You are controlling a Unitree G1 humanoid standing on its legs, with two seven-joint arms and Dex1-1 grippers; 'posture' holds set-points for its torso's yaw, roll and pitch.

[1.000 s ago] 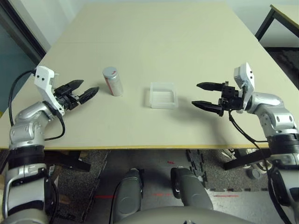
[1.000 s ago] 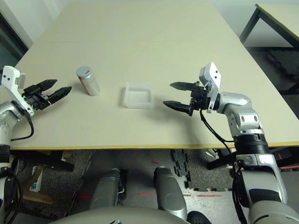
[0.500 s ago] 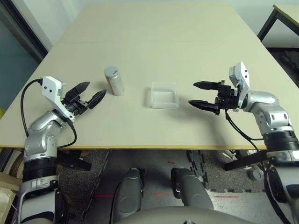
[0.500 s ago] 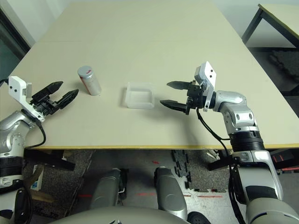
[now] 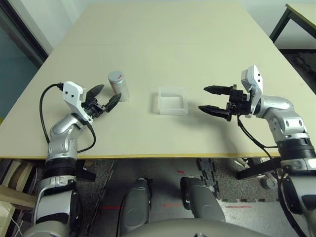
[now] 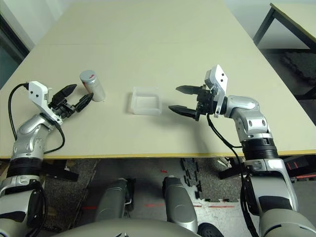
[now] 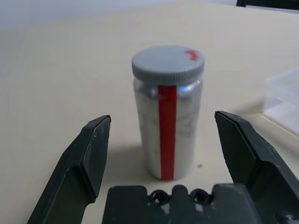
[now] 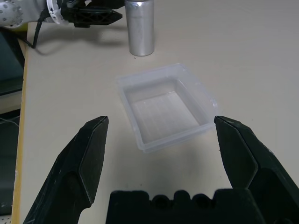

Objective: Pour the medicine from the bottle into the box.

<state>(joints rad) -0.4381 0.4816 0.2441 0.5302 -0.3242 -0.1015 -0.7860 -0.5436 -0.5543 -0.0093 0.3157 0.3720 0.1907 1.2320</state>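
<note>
L tool [image 5: 104, 99], fingers spread and empty, points straight at the bottle [image 5: 119, 86], which stands upright w/ cap on just ahead on the tabletop [image 5: 163, 49]. R tool [image 5: 213, 99], also spread, faces the box [image 5: 172, 100] mid-tabletop; L arm nearer the bottle.

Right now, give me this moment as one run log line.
left gripper: open, nearing bottle | bottle: upright, capped, untouched | box: empty | right gripper: open beside box
</note>
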